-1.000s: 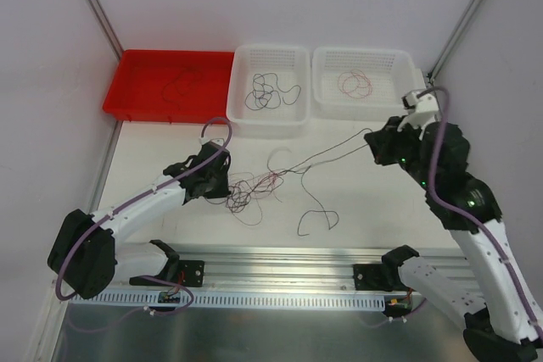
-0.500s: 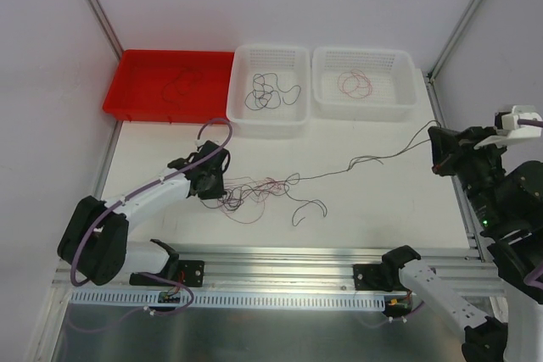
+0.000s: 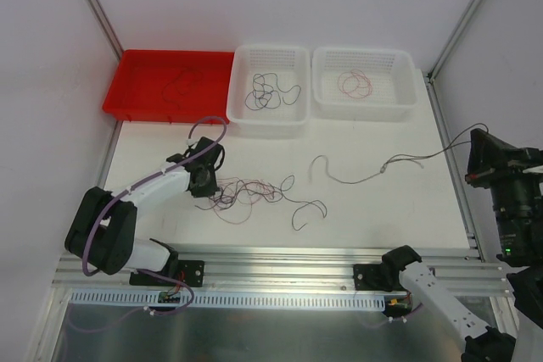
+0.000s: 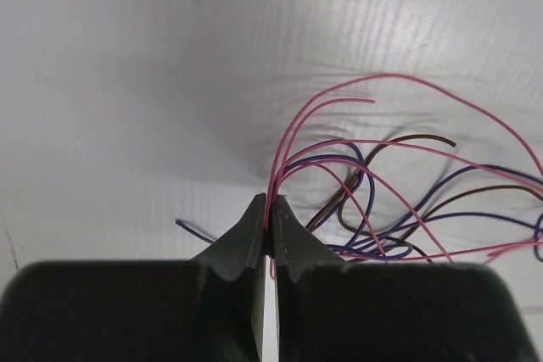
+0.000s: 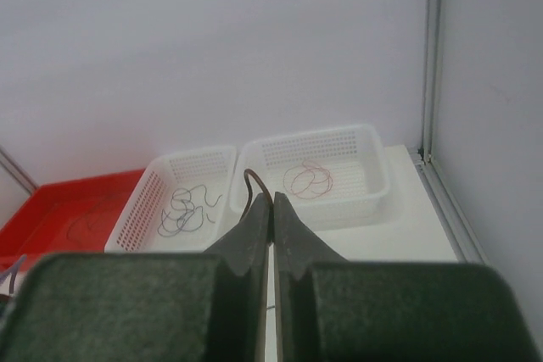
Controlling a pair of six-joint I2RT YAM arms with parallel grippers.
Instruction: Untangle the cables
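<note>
A tangle of thin red, purple and brown cables (image 3: pixel 248 192) lies on the white table left of centre. My left gripper (image 3: pixel 208 181) sits at its left end. In the left wrist view that gripper (image 4: pixel 271 207) is shut on a few red strands, and the rest of the tangle (image 4: pixel 386 209) fans out to the right. One dark cable (image 3: pixel 365 178) runs apart from the tangle, from mid-table to my right gripper (image 3: pixel 473 157) at the far right edge. Up close, the right gripper (image 5: pixel 272 201) is shut on a bend of that brown cable (image 5: pixel 255 181).
Three containers line the back edge: a red tray (image 3: pixel 140 99) with one dark strand, a white basket (image 3: pixel 270 50) holding dark cables (image 3: pixel 267 95), and a white basket (image 3: pixel 365 52) holding red cables (image 3: pixel 355 84). A metal rail (image 3: pixel 280 258) runs along the near edge.
My right gripper swung far to the right, drawing the dark cable out of the tangle until it lies separate. The left gripper shifted slightly back and left, still gripping the tangle.
</note>
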